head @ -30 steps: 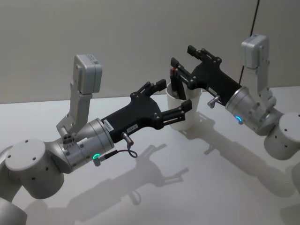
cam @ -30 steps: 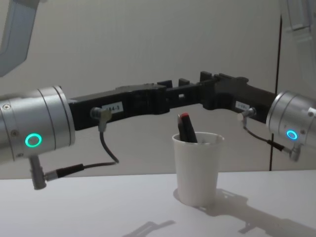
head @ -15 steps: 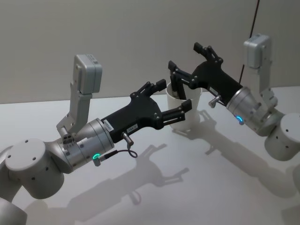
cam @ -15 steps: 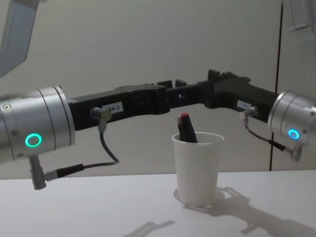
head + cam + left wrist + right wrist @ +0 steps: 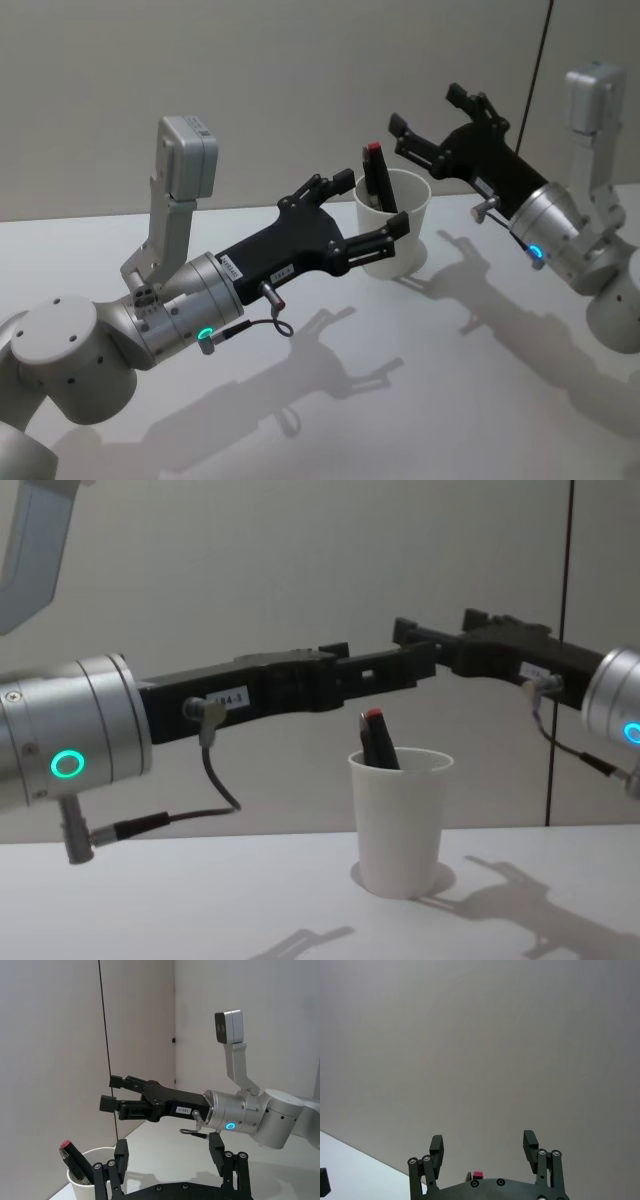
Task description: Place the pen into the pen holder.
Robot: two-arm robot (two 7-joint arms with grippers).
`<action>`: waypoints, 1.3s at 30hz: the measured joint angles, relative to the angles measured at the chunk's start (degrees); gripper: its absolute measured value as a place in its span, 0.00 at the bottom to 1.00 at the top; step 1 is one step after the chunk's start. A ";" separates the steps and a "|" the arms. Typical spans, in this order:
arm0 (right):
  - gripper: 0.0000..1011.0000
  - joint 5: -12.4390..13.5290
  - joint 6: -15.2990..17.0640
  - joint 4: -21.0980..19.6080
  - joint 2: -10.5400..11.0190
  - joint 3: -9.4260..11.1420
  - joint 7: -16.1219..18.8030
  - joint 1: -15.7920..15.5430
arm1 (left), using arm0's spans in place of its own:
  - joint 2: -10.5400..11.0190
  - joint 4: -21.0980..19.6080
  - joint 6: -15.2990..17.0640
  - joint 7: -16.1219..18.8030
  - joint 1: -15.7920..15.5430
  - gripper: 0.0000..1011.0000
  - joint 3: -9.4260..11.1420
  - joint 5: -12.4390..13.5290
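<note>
White paper pen holder (image 5: 392, 222) stood on the surface (image 5: 420, 380) at frame centre; the pen (image 5: 377, 176) leaned inside, red cap up. You had the left gripper (image 5: 358, 216) higher than the cup, fingers spread. Right gripper (image 5: 432, 128) sat upper right, fingers spread, empty.

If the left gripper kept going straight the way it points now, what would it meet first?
Probably the right gripper: the open left gripper points at it with the cup low at the left in its wrist view, though depth is unclear.
</note>
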 joint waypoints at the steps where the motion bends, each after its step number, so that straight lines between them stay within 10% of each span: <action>1: 0.99 0.03 0.04 -0.12 0.05 0.03 -0.07 -0.08 | 0.00 0.00 0.00 0.01 0.00 0.99 0.01 0.00; 14: 0.99 -0.27 1.19 -2.96 0.92 0.62 -1.98 -2.85 | -0.42 0.14 -0.36 4.25 0.30 0.99 0.43 2.95; 39: 0.99 -1.90 7.24 -17.25 5.25 3.68 -11.84 -16.84 | -2.24 0.89 -2.08 23.15 1.69 0.99 2.39 16.29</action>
